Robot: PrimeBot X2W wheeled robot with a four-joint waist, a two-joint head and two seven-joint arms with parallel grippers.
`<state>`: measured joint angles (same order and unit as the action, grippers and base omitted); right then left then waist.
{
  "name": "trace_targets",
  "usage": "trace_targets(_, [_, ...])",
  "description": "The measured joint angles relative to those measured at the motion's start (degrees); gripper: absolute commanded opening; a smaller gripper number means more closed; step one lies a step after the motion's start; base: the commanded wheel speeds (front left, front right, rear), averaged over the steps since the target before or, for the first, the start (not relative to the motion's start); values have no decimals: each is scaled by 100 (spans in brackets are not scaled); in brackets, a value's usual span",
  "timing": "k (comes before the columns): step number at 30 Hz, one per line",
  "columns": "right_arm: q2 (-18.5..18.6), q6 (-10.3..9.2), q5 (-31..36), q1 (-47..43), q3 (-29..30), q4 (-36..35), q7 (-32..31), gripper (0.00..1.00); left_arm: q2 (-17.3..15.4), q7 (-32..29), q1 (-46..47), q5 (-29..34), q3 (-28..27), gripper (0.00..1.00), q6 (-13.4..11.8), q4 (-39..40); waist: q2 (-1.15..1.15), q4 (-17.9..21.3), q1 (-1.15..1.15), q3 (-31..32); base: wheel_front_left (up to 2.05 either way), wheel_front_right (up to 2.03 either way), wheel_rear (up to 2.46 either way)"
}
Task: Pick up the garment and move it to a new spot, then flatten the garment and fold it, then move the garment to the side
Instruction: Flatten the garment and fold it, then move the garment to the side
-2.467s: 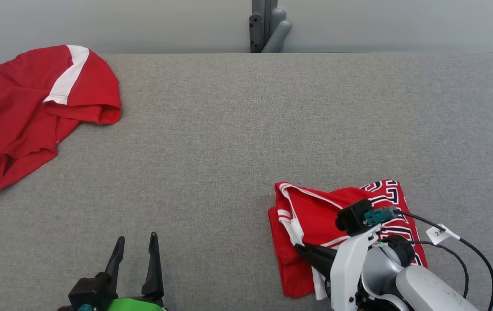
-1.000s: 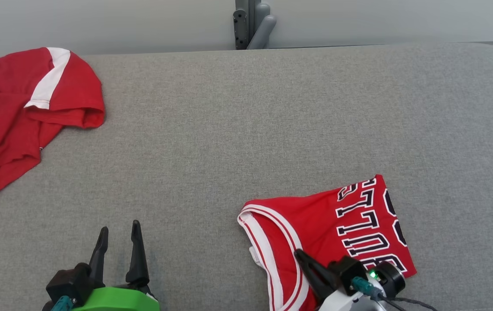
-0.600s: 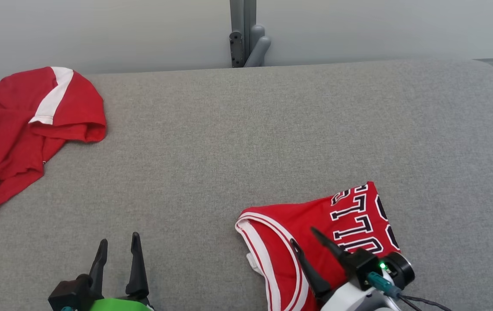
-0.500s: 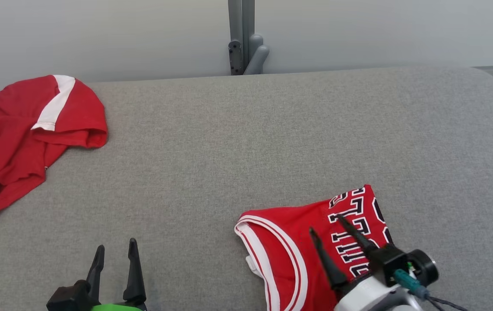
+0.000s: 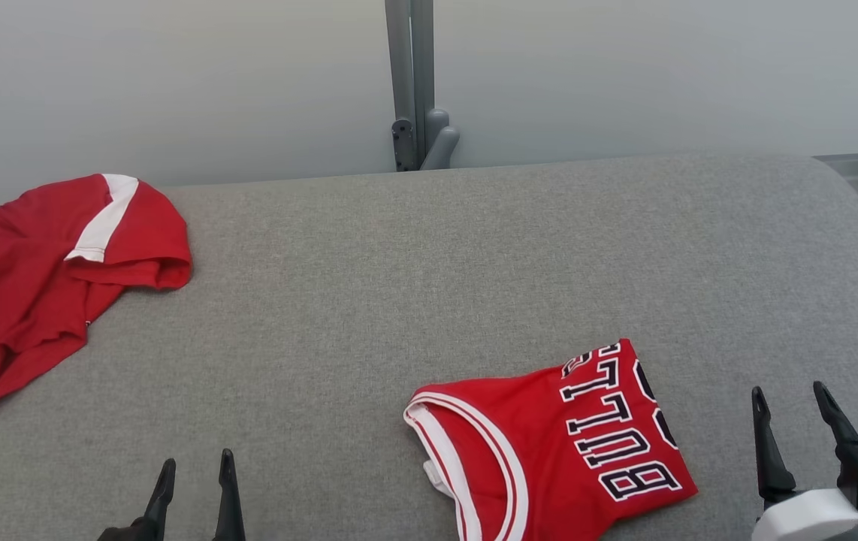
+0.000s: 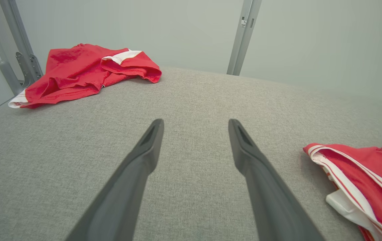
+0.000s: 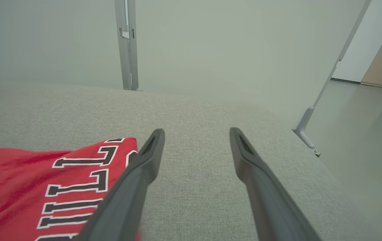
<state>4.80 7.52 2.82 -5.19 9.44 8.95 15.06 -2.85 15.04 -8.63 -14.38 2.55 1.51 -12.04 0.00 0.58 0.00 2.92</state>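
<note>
Nearest, the left jaws are held wide apart over the bare worktop (image 5: 369, 300), with nothing between them. The right jaws are likewise spread wide and empty, just right of the garment (image 5: 549, 443). This red lettered jersey is laid folded on the near right of the worktop. It is judged light, soft and limp. The fold would be lost if one layer were pinched, so all layers should be taken together at a folded edge. A crumpled red top (image 5: 61, 278) is seen far left.

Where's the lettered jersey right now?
Head view: the folded jersey lies right of centre on the grey table, near its front edge, just left of the open right gripper.
</note>
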Motion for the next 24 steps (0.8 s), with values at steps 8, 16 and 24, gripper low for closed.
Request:
trace_targets(8, [-40,0,-25,-136,310,545,-1,100,0,0,-262,59,-111,100,1,-8,0,-38,0,108,0,0,0])
trace_targets(16, [-71,0,7,-17,267,521,0,100,0,0,-315,1,-73,100,-34,93,0,-118,0,57,0,0,0])
trace_targets(24, [104,2,-799,534,-715,1392,-307,100,1,0,-318,-56,5,100,-76,155,0,-200,0,-26,0,0,0])
